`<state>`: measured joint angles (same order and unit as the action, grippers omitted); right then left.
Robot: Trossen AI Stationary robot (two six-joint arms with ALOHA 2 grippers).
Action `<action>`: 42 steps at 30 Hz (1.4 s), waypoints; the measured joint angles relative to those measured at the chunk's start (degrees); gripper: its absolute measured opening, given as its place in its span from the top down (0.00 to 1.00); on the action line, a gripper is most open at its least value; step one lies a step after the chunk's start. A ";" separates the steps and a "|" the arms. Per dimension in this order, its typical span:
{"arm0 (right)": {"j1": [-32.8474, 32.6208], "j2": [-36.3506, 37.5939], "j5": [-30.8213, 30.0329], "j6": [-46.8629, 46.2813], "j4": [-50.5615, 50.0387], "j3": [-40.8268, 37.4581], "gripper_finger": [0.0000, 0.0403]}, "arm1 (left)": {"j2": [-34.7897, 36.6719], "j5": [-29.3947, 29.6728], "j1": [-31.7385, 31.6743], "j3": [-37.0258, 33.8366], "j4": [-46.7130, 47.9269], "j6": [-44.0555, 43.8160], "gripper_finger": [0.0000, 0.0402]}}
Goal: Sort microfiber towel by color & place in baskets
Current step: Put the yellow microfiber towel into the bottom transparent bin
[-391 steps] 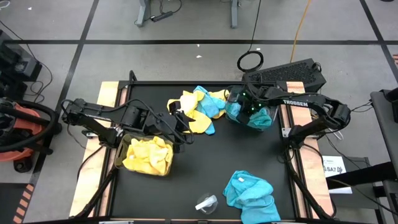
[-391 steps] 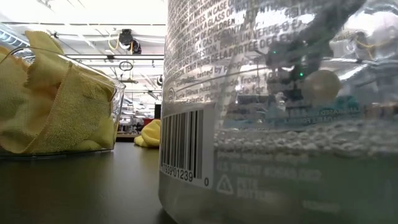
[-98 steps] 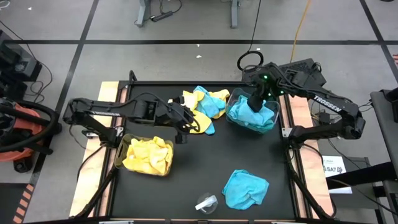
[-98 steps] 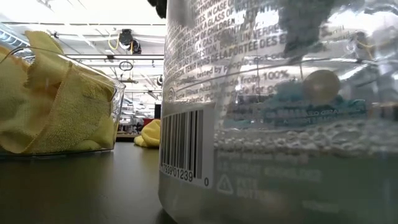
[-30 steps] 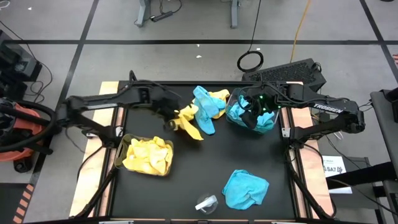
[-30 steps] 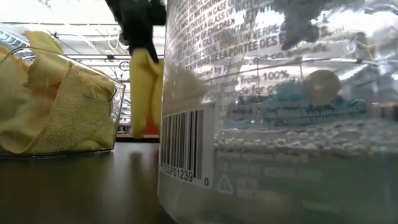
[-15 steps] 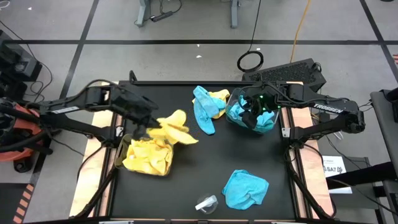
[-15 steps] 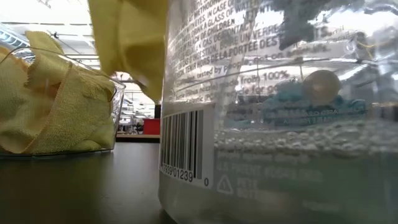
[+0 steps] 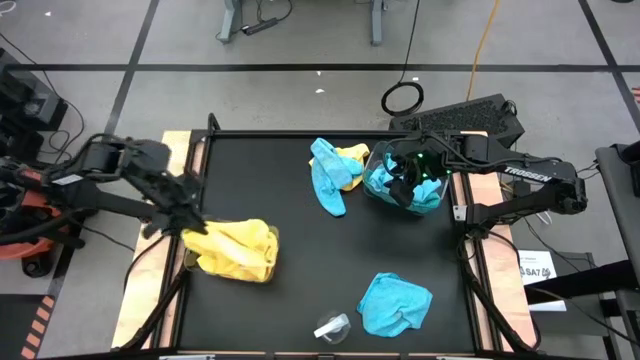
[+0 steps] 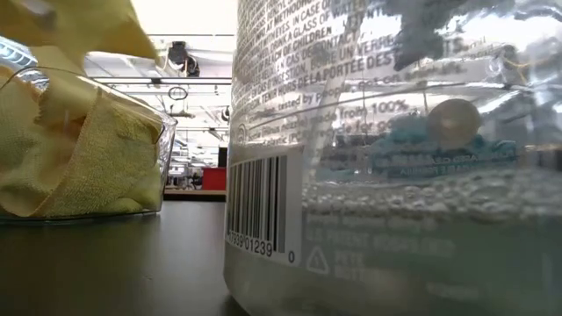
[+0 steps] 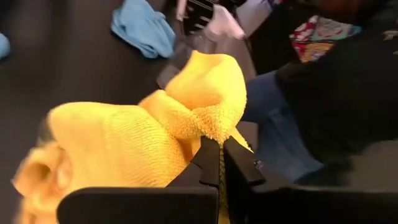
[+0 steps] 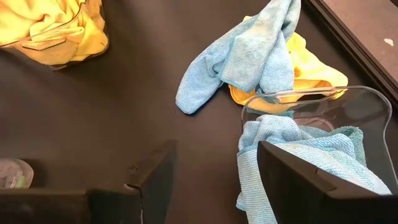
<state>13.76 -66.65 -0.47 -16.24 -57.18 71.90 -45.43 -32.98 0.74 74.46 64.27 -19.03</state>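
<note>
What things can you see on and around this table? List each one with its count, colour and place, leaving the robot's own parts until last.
Baskets: two, clear; one front-left piled with yellow towels, one back-right holding teal towels.
Loose teal towels: two; one back-centre, one front-right.
Loose yellow towel: one, under the back-centre teal one.
Held yellow towel: one, over the left basket's edge.
Spray bottle: one, clear, front edge.
Left end effector: shut on the held yellow towel.
Right end effector: open above the teal basket.

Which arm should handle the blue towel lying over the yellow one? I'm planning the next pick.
Right. The right gripper hangs open over the blue basket, beside that blue towel. The left gripper is shut on a yellow towel.
</note>
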 joint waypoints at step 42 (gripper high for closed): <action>0.28 0.01 -2.75 2.37 0.21 0.00 0.46 | -24.22 11.11 1.38 -14.14 2.65 1.31 0.97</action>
<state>14.04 -66.63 -3.22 -13.87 -56.97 71.90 -69.65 -21.88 2.12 60.31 66.92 -17.72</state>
